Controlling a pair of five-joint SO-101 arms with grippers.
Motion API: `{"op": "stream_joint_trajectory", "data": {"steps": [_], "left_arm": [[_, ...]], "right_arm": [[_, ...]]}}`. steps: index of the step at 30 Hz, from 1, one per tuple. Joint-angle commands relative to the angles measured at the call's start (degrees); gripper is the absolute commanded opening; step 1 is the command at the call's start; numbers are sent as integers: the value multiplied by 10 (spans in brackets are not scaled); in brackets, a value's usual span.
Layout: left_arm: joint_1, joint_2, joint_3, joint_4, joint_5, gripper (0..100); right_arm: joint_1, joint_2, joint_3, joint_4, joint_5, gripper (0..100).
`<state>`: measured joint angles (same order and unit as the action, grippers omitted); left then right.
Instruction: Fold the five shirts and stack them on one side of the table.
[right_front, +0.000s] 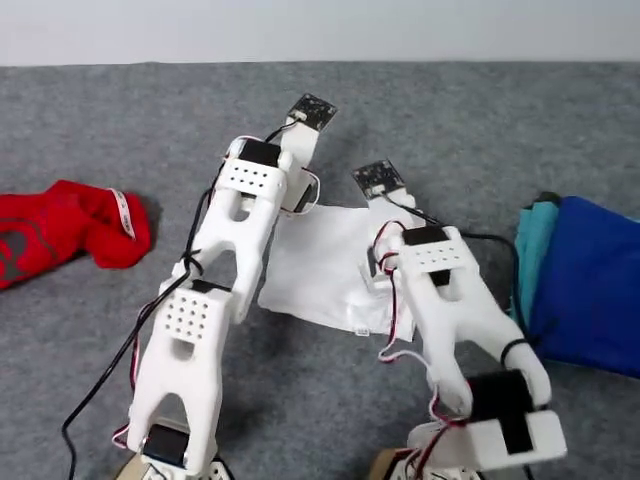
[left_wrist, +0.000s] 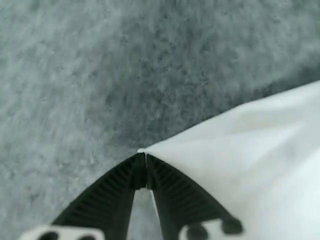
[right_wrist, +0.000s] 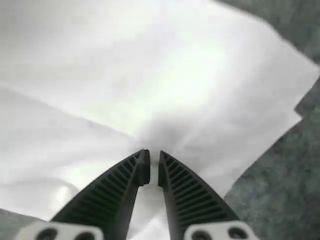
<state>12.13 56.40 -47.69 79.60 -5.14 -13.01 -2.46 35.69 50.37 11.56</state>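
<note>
Fuzzy grey carpet (right_front: 450, 120) spreads beneath us; the smooth white shirt (right_front: 320, 260) lies mid-carpet, half folded. Our left gripper (left_wrist: 140, 159) pinches its pointed corner, and our right gripper (right_wrist: 150, 162) is closing on its right side.

**Middle blocked, far strip open**

You have bare table (right_front: 480, 130) along the whole far edge. There is also a wide gap between the red shirt (right_front: 70, 235) at the left and the left arm (right_front: 215, 290). The two arms stand close together over the middle, and the white shirt (right_front: 320, 265) is spread between and under them, so little passes there. At the right, the blue shirt (right_front: 590, 285), with the teal shirt (right_front: 530, 240) at its edge, lies just beside the right arm (right_front: 465, 310), leaving only a narrow lane.
</note>
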Motion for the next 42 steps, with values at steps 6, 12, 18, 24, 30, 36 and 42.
{"op": "stream_joint_trajectory", "data": {"steps": [6,12,18,24,30,36,42], "left_arm": [[-28,112,-262,130,-5,7],[-45,147,-404,209,-5,6],[-36,116,-434,211,-3,6],[1,85,-411,211,-2,6],[49,90,-304,207,-1,6],[47,91,-236,160,-1,6],[24,89,-211,131,-2,6]], "right_arm": [[64,27,-6,-3,54,19],[58,-22,-8,-4,76,11],[44,-112,-36,-3,80,14],[39,-144,-44,5,75,12],[12,-142,-25,64,74,11],[-8,-141,86,10,79,10],[45,-142,188,-63,140,10]]}}
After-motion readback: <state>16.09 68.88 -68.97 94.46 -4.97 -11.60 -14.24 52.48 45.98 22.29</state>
